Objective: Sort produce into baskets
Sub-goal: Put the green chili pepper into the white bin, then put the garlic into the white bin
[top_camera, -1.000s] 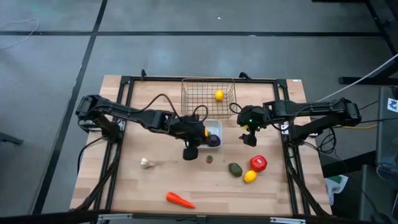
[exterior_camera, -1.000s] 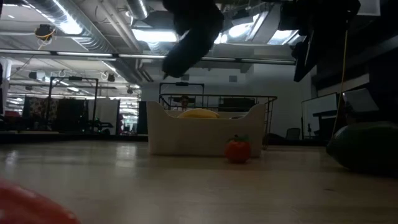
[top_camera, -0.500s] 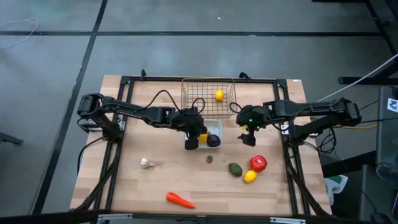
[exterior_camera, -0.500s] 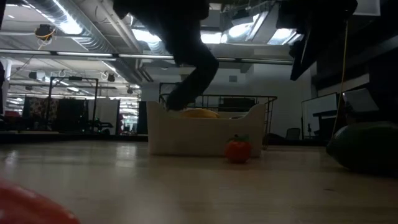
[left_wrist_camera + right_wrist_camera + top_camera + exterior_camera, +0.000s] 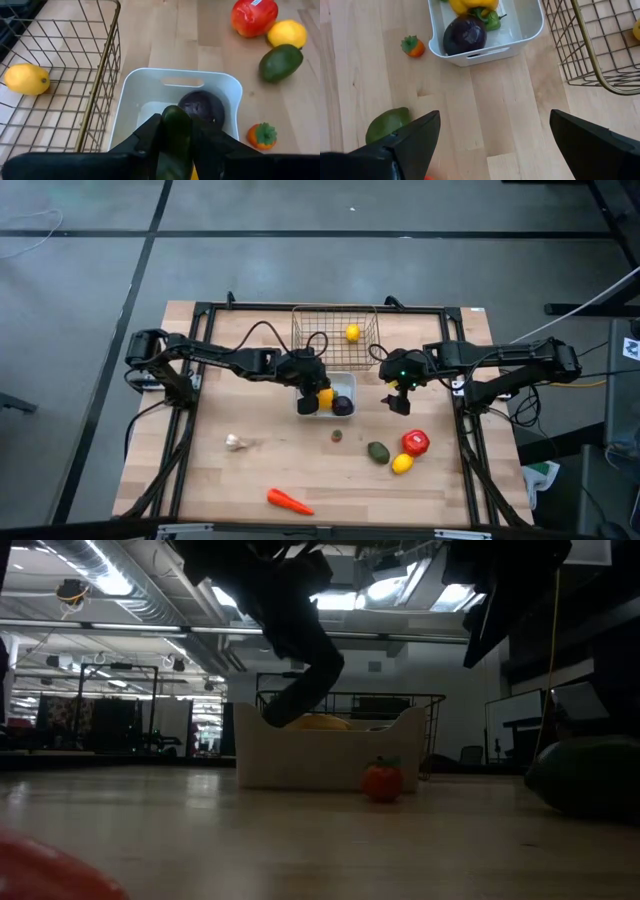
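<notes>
Left gripper has moved from near side to over white tray | pinches dark green vegetable above purple ball | release likely next | right gripper spread, waiting beside tray

This is a robotics lab or workshop, housed in a large industrial hall. Overhead run exposed ducts and pipes with long strip lights between them, all bare under the ceiling. The floor is plain grey concrete crossed by dark lines. A wooden test table stands in a black metal frame, with cables trailing off to the side. Farther back, dark racks and equipment line the open room.
</notes>
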Controlling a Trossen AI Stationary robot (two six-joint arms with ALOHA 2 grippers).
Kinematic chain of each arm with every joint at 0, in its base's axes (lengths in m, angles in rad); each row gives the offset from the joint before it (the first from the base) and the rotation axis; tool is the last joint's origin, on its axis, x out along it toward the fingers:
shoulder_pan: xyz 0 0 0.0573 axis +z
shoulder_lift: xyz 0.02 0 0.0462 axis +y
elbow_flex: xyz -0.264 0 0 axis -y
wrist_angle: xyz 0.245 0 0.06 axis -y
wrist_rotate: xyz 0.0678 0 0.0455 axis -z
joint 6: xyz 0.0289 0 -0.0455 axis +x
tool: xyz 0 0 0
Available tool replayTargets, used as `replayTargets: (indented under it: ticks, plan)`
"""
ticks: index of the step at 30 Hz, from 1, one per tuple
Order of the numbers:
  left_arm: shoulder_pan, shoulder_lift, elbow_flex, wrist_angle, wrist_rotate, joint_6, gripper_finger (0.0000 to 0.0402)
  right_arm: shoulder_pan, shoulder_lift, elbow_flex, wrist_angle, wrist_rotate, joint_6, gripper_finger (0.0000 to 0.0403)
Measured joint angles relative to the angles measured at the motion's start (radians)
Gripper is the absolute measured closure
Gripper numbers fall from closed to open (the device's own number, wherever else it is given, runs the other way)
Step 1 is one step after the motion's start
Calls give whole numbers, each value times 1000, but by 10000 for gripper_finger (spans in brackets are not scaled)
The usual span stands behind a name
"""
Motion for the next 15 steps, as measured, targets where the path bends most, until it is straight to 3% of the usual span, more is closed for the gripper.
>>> replayTargets:
  ticks: [15]
  plan:
    - [-1, -3, 11, 0, 0, -3, 223, 0, 0, 0, 0, 0, 0, 31]
